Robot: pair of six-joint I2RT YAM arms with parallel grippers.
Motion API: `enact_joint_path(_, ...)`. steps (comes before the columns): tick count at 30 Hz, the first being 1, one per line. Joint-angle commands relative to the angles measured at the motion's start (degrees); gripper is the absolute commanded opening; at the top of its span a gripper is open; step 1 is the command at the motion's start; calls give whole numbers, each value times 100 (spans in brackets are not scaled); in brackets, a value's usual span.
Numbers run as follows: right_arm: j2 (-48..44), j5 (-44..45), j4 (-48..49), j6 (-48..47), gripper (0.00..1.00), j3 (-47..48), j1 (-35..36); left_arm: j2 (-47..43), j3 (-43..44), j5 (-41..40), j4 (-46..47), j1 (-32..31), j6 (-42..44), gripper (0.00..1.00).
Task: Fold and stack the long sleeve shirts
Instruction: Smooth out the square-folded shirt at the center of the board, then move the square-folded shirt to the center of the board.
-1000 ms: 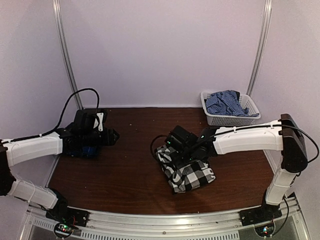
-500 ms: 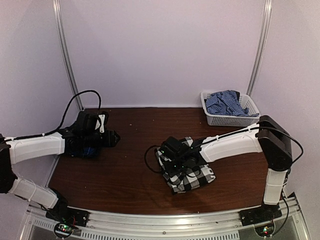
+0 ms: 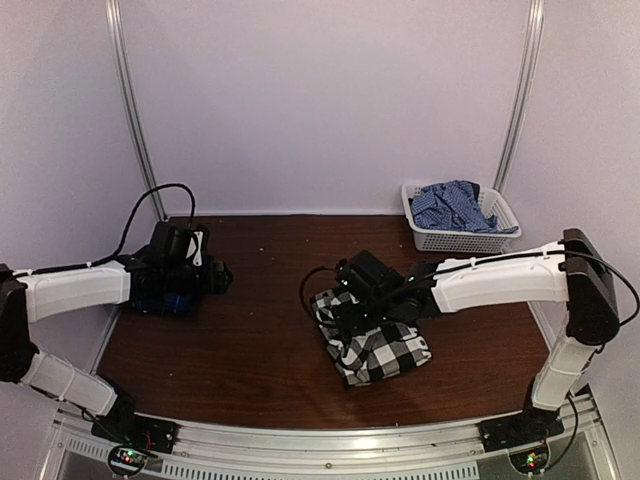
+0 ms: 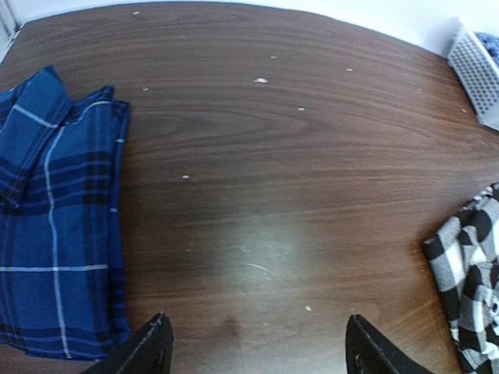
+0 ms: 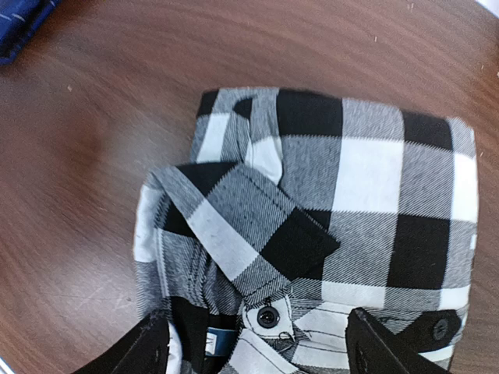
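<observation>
Far left, the folded blue-and-black plaid shirt point(image 4: 62, 249) lies flat on the dark wood table point(image 4: 273, 140). The left gripper point(image 4: 257, 347) hovers just beside it over bare wood, jaws spread wide with nothing between them. Over to centre: the black-and-white checked shirt point(image 5: 366, 195) sits folded, collar and buttons up, well apart from the plaid one. The right gripper point(image 5: 257, 343) hangs right above its collar, jaws wide apart, pinching nothing. Back right, a white basket point(image 3: 455, 240) holds crumpled blue checked cloth point(image 3: 450, 205).
</observation>
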Motion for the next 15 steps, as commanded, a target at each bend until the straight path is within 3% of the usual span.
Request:
enact_joint_path(1,-621,112,14,-184,80,-62,-103,288,252,-217,-320,560,124,78)
enact_joint_path(9,-942,-52,110,-413,80,-141,-330,1197,470,211,128,1646,50,79)
enact_joint_path(15,-1067,-108,271,-388,81,-473,-435,2134,748,923,424,1844,-20,78)
